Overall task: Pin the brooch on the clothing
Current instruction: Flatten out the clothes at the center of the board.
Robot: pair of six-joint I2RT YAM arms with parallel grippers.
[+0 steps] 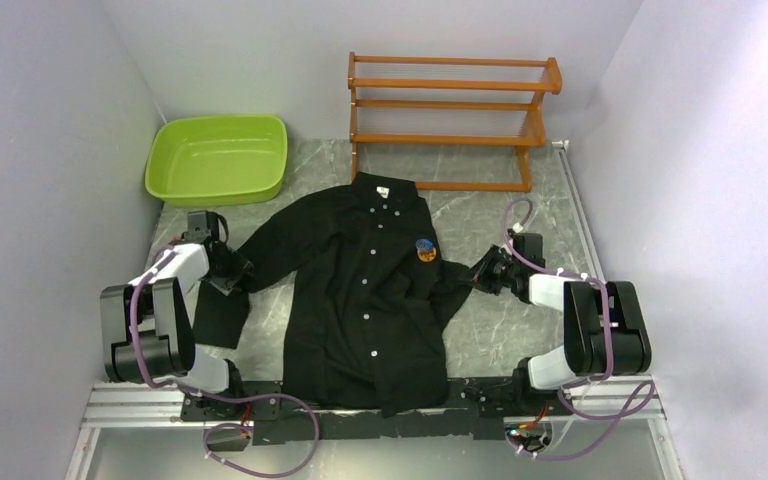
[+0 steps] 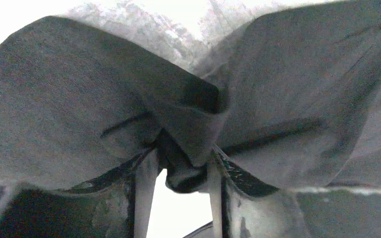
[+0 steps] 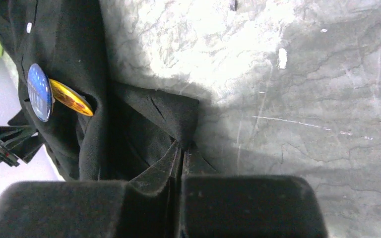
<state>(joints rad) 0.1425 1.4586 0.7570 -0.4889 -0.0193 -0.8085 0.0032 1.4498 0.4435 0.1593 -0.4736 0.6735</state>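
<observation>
Grey marbled worktop [image 1: 490,335]: carries one black long-sleeved collared shirt [image 1: 360,300], laid flat at the middle, collar toward the far edge, hem at the near edge.

Left tool [image 2: 183,171]: I find it closing on a bunch of sleeve cloth, on the side toward the left edge. The cloth is wadded between the fingers [image 2: 146,193].

Right tool [image 3: 181,151]: jaws together, pinching a thin fold of the same shirt on the side toward the right edge.

Small round orange-amber brooch [image 3: 69,97], with a blue disc [image 3: 39,91] adjoining it: sits on the chest of the shirt, near the right tool's pinch but apart from it. I cannot tell whether its pin has passed through the cloth.

Assessment: the step in hand looks like taking hold of the garment at both sides. I would draw both ends evenly and slowly, keeping the chest panel flat, since a jerk on the right could tip the brooch off.
</observation>
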